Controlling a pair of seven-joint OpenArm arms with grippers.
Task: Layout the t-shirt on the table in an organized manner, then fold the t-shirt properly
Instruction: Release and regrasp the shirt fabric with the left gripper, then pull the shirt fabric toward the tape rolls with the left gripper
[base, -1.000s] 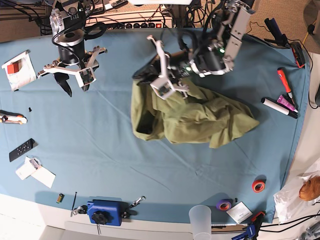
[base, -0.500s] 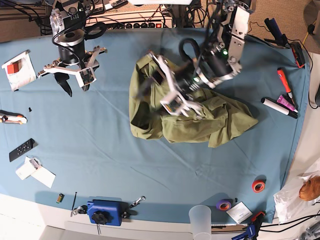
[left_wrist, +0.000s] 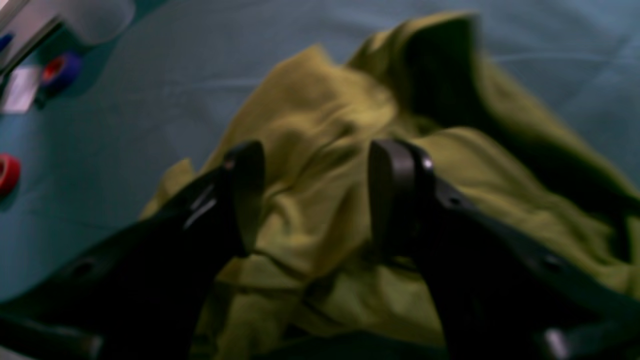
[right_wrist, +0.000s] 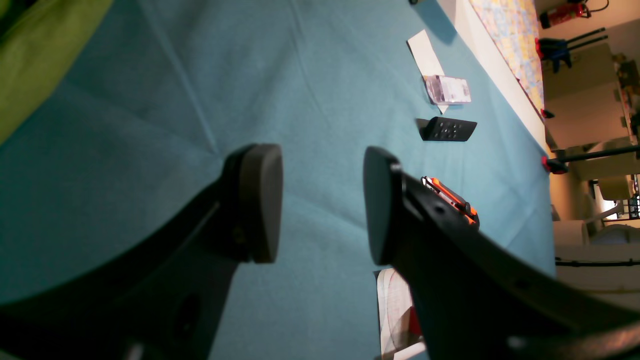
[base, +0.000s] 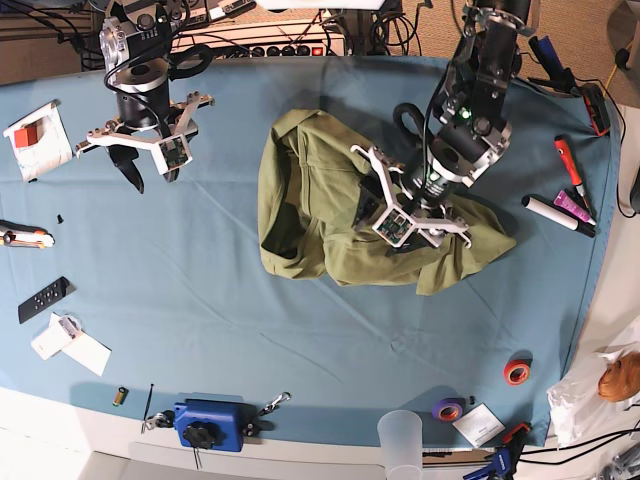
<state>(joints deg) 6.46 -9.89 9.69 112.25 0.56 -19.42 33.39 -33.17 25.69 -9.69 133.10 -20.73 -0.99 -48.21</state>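
I see the t-shirt (base: 340, 215) bunched at mid table (base: 200, 300). My left gripper (base: 405, 215) hovers above it, jaws wide and empty; my right gripper (base: 140, 150) waits far left, also wide. I should pinch one hem edge only, avoiding stacked layers

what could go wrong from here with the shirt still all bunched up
The t-shirt lies crumpled in overlapping folds, so the open left gripper above it may pinch several layers at once rather than one edge. Dragging cloth toward the markers could sweep them off the table. The right gripper hangs far off, open, unable to help yet.
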